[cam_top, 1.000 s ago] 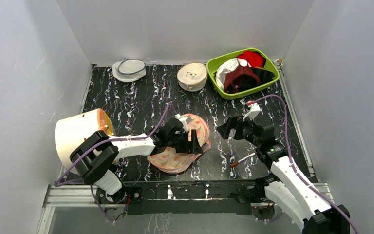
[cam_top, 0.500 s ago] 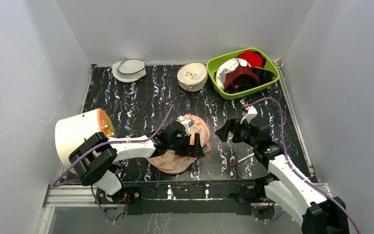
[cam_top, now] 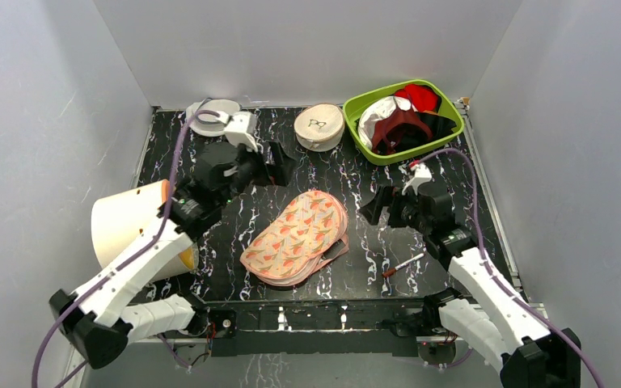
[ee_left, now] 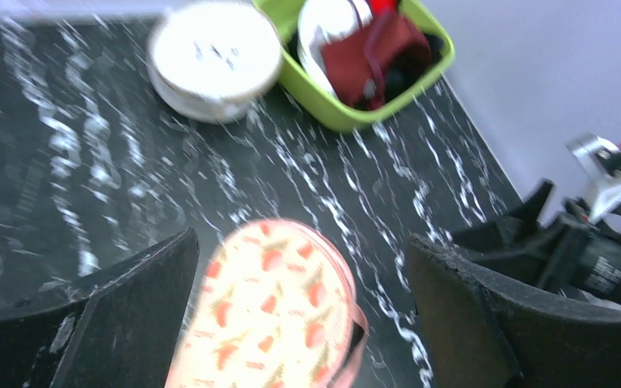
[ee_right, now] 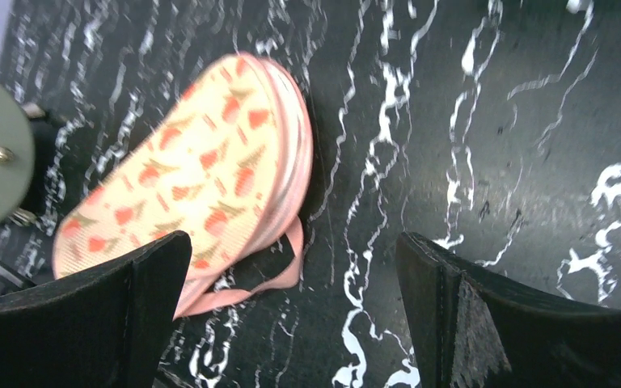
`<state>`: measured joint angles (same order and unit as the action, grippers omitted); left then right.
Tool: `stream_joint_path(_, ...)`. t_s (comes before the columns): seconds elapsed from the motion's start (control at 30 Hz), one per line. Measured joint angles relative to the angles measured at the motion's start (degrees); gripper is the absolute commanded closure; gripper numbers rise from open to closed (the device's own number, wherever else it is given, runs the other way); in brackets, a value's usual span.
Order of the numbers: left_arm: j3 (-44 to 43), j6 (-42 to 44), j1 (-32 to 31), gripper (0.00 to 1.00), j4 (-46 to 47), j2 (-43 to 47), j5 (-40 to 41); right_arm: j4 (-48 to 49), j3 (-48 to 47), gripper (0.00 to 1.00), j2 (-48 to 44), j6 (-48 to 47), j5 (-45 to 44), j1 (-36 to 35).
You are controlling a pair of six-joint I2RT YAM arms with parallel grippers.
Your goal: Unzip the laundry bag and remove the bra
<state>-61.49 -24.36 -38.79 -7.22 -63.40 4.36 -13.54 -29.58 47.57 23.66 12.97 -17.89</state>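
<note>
Your left gripper (cam_top: 281, 164) has swung off to upper left, jaws apart like the right gripper's (cam_top: 372, 208), leaving the laundry bag (cam_top: 297, 236) lower centre, the caps (cam_top: 400, 129) in the green bin (cam_top: 365, 139) upper right.

On black white-veined desk (cam_top: 348, 170): laundry bag (cam_top: 297, 236) just left of right pincer (cam_top: 369, 208); cream case (cam_top: 318, 127), green bin (ee_left: 348, 120) beyond it.

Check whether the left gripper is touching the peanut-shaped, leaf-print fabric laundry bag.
Apart. The top external view shows the open left gripper toward the far side, with a strip of black marbled table visible between it and the laundry bag.
</note>
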Motion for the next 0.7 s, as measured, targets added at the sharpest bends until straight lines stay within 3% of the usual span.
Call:
stream_joint_path(0.2,-7.2,7.8,0.0,0.02,-2.9,9.9,13.3,-9.2,-16.1,0.02,-2.7,0.0,-1.9,0.0)
stream_joint_path(0.4,-9.7,13.3,0.0,0.02,1.4,22.0,17.7,-12.1,-31.2,0.02,-9.1,-1.1,-5.7,0.0)
stream_joint_path(0.7,-13.0,17.0,0.0,0.02,0.9,22.5,19.2,-14.7,-42.1,0.02,-14.9,-2.6,-17.7,0.0)
